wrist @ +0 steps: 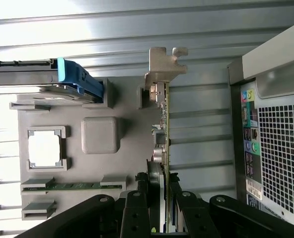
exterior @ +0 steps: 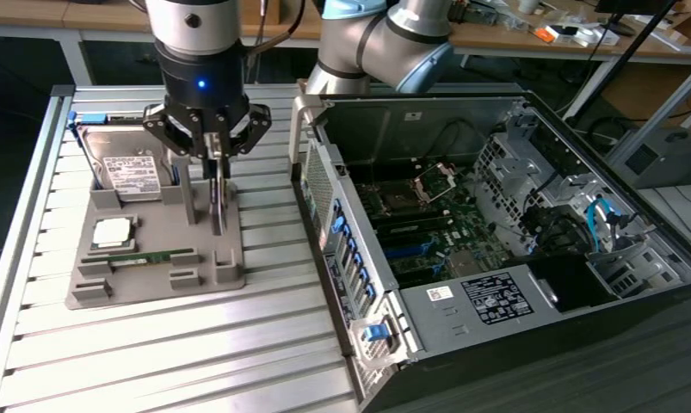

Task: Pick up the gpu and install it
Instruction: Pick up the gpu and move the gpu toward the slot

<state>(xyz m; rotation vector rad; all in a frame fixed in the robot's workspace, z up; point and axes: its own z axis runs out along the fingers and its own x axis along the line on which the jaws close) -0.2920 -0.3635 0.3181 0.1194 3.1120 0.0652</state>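
The gpu (exterior: 218,206) is a thin dark card standing on edge over the grey fixture tray (exterior: 213,275), near the tray's side that faces the computer case. My gripper (exterior: 213,165) comes down on it from above, its fingers pressed against both faces of the card's upper part. In the wrist view the gpu (wrist: 165,124) appears edge-on, with its silver bracket (wrist: 162,64) at the far end, and my gripper (wrist: 161,201) is shut on it. Whether the card's lower edge still touches the tray cannot be told.
On the tray are a hard drive (exterior: 132,168) with a blue tab (wrist: 80,77), a CPU (exterior: 112,231) and a green RAM stick (exterior: 150,255). The open computer case (exterior: 357,258) lies at the exterior view's right, motherboard (exterior: 437,228) exposed; its rear panel (wrist: 281,148) is close by.
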